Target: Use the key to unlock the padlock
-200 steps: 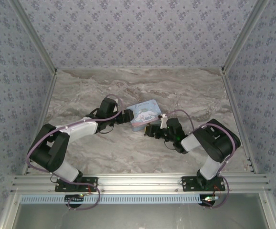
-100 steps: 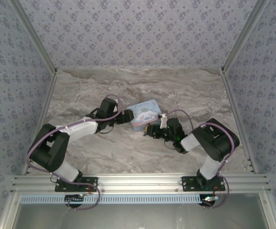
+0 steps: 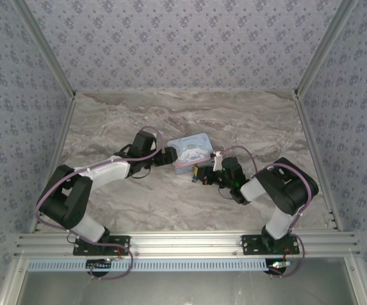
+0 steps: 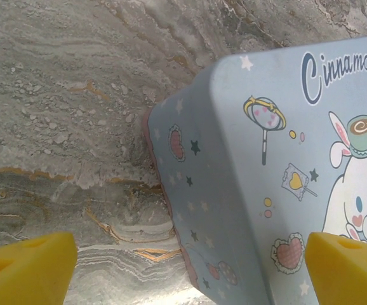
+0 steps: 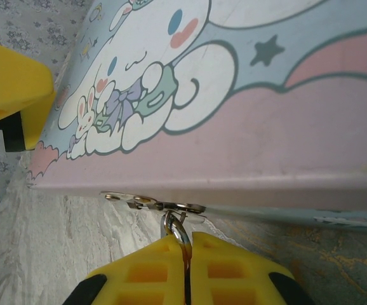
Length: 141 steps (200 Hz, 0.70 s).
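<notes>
**Top view.** Over the last second the right hand [image 3: 201, 175] has drawn its fingers together; they stood parted before. It has otherwise stayed in place by the pale blue rectangular cartoon-printed tin [image 3: 192, 148] on the grey marbled table [image 3: 253, 121]. It now sits at the tin's near right corner. The left hand [image 3: 167, 155] is unchanged at the tin's left end. We take this to mean a grip has just been taken at the lock, and the unlocking itself has not begun.

**Left wrist view.** The left hand [image 4: 186, 279] is spread wide and holds nothing. One yellow fingertip [image 4: 25, 267] hangs over bare table and the other over the tin's lid, with the tin's left wall between them. We cannot tell whether either one touches the tin.

**Right wrist view.**
- The right hand [image 5: 186, 254] is pressed together, pinching what we judge to be the tiny padlock with a thin silvery metal shackle [image 5: 176, 230].
- The shackle rises from between the yellow pads, and the body is hidden inside the grip.
- The shackle hooks through the small silvery metal latch [image 5: 152, 203] on the tin's near wall, so the padlock hangs at the tin's near side.
- We can make out no key, so bringing one to the lock looks to be the next need.
</notes>
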### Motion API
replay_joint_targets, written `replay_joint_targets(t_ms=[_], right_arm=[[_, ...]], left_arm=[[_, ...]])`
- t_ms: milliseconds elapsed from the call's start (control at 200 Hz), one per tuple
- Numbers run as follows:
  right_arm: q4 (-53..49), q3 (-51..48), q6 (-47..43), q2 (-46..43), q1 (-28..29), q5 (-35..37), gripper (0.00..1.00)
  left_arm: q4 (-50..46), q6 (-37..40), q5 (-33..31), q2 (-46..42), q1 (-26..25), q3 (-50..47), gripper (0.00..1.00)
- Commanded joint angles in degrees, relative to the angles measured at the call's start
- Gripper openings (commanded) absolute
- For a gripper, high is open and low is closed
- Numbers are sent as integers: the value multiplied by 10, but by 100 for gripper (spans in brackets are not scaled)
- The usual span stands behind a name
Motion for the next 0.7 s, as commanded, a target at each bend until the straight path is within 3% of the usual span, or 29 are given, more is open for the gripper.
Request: replay_joint_targets(t_ms=[0, 700], right_arm=[[12, 0, 3, -1, -5, 10, 8], [40, -3, 60, -45, -33, 41, 7]], left_arm=[[-11, 1, -10, 10, 6, 18, 93], [-7, -2, -3, 34, 8, 21, 93]])
